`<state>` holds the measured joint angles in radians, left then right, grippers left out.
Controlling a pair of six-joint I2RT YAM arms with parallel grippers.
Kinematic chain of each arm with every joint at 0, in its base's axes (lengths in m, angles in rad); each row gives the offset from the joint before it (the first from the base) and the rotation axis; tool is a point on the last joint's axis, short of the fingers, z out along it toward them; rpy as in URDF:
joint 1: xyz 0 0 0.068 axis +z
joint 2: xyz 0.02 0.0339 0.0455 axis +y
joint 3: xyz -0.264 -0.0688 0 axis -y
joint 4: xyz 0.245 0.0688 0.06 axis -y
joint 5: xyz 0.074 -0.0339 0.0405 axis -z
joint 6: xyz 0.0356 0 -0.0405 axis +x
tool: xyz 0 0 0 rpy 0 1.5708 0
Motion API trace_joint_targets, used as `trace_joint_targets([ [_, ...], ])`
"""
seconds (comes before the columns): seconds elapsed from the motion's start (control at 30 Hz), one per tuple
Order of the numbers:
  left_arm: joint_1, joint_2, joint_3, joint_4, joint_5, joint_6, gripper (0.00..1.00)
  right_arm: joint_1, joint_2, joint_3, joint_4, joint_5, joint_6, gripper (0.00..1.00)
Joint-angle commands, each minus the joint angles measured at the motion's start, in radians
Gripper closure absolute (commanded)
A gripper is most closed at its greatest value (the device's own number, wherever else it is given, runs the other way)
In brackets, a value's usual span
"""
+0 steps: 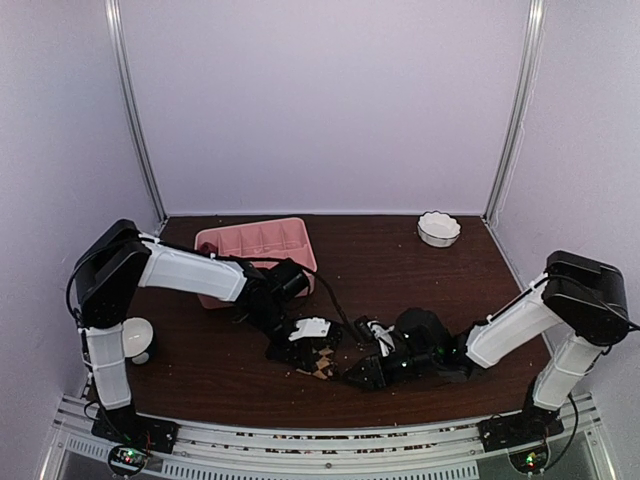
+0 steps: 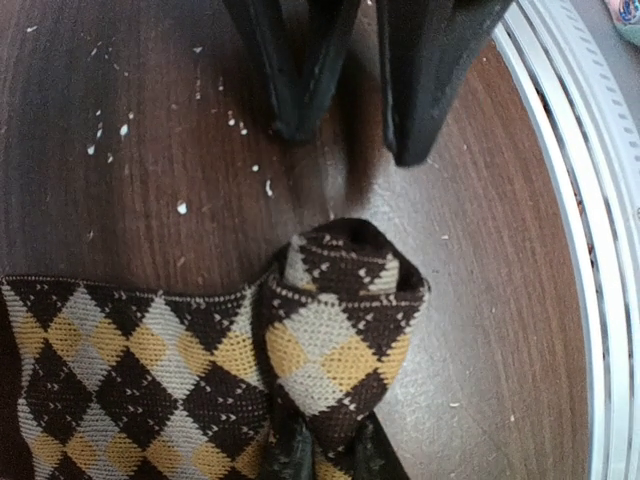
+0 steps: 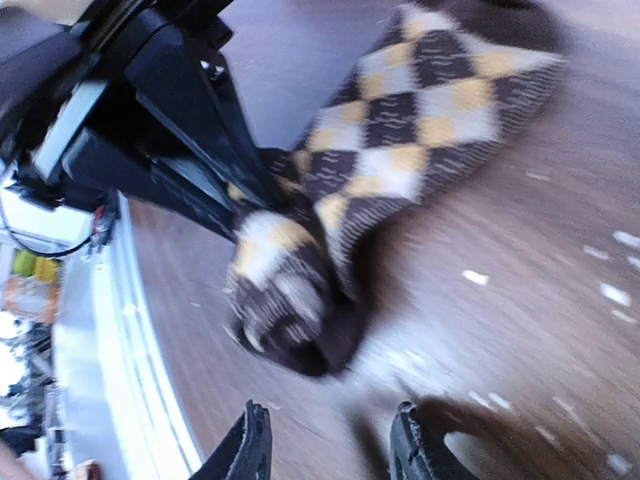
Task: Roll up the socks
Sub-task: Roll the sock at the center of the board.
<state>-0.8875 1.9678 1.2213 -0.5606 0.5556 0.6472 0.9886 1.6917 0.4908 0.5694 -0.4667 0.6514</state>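
We judge the limp checkered sock (image 2: 330,340) best held where our left claw (image 2: 333,452) pinches its roll; right claw (image 3: 330,440) gapes empty.

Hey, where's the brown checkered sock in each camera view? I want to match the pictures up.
Top external: the checkered sock is a small patch, low centre.
Left wrist: lower left to centre, rolled end in the middle.
Right wrist: centre to upper right, rolled end at centre.
Shared landmark: the silver rail, at the bottom in top external, right in left wrist, left in right wrist.
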Motion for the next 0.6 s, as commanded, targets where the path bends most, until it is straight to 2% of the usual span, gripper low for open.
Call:
trace_joint_targets([
  [0.0, 0.029, 0.078, 0.023, -0.152, -0.007, -0.033, 0.87, 0.021, -0.07, -0.094, -0.155, 0.262, -0.088, 0.58],
  [0.03, 0.03, 0.092, 0.037, -0.173, -0.001, -0.037, 0.87, 0.037, -0.099, -0.097, -0.183, 0.316, -0.109, 0.55],
  [0.07, 0.031, 0.105, 0.053, -0.19, 0.002, -0.04, 0.87, 0.056, -0.136, -0.095, -0.224, 0.39, -0.134, 0.49],
  [0.1, 0.032, 0.118, 0.069, -0.205, 0.008, -0.04, 0.86, 0.082, -0.191, -0.094, -0.261, 0.47, -0.167, 0.08],
  [0.13, 0.037, 0.131, 0.084, -0.218, 0.015, -0.041, 0.86, 0.114, -0.228, -0.085, -0.314, 0.564, -0.2, 0.01],
  [0.23, 0.063, 0.183, 0.14, -0.289, 0.065, -0.037, 0.84, 0.208, -0.319, -0.036, -0.501, 0.938, -0.27, 0.0],
  [0.33, 0.088, 0.227, 0.197, -0.338, 0.093, -0.036, 0.84, 0.215, -0.383, -0.027, -0.567, 1.065, -0.234, 0.0],
  [0.37, 0.091, 0.234, 0.2, -0.338, 0.095, -0.037, 0.84, 0.215, -0.406, -0.048, -0.555, 1.06, -0.217, 0.0],
  [0.43, 0.093, 0.241, 0.201, -0.337, 0.102, -0.038, 0.83, 0.187, -0.462, -0.129, -0.362, 0.907, -0.228, 0.0],
  [0.5, 0.093, 0.25, 0.201, -0.337, 0.108, -0.045, 0.84, 0.166, -0.471, -0.19, -0.192, 0.722, -0.317, 0.0],
  [0.57, 0.093, 0.254, 0.198, -0.336, 0.118, -0.047, 0.83, 0.188, -0.426, -0.207, -0.109, 0.603, -0.437, 0.0],
])
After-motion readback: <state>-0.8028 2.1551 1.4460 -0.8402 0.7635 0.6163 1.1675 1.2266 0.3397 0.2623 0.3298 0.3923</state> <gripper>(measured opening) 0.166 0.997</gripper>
